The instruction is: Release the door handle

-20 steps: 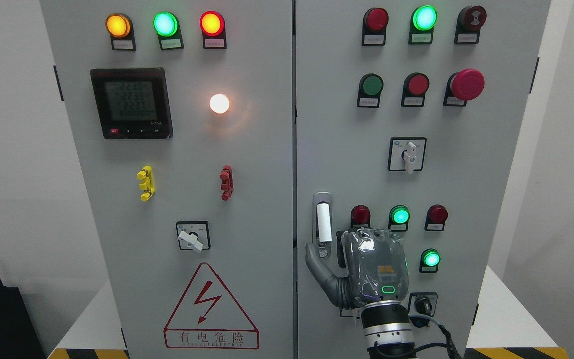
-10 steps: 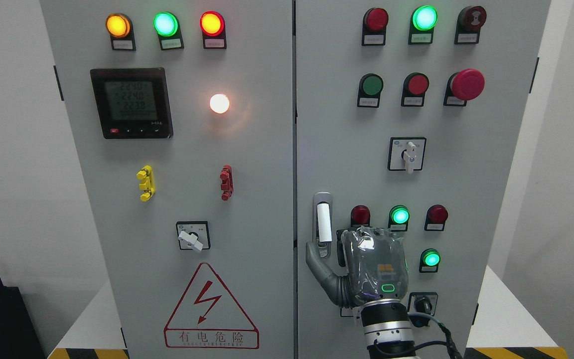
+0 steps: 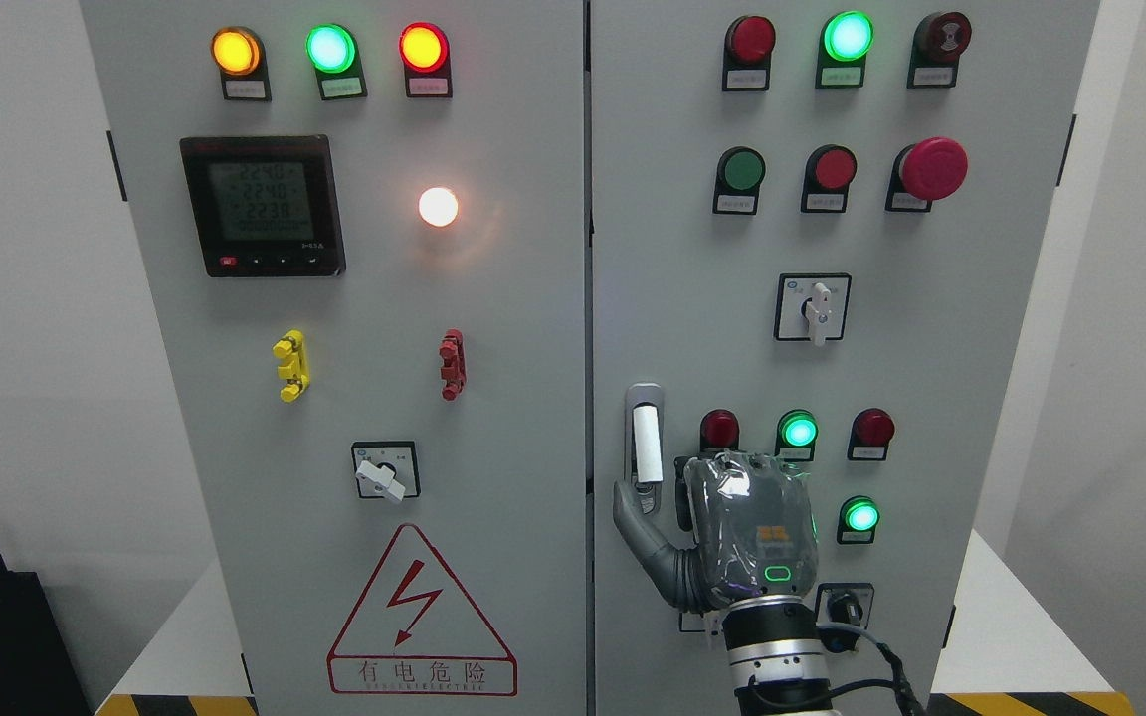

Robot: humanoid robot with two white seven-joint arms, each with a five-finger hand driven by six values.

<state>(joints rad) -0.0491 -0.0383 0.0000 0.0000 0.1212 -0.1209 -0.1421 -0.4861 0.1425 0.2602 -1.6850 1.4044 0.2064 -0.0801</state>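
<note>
The door handle [image 3: 647,445], a white upright lever in a silver recessed plate, sits on the left edge of the right cabinet door [image 3: 672,298]. My right hand [image 3: 655,497], grey and wrapped in clear plastic, comes up from the bottom edge just right of and below the handle. I see the back of its palm. The thumb [image 3: 633,517] is spread out to the left and its tip lies by the lower end of the handle plate. The fingers are curled in behind the palm. The white lever is free of the hand. My left arm is out of view.
The grey cabinet has two closed doors with a seam [image 3: 588,298] between them. Lamps [image 3: 798,431], push buttons, a red emergency stop [image 3: 933,167] and a rotary switch [image 3: 815,308] surround the hand. The left door carries a meter [image 3: 263,205] and a warning triangle [image 3: 421,617].
The right hand has shifted a few pixels to the right, its thumb tip easing toward the handle plate. The meter digits have changed.
</note>
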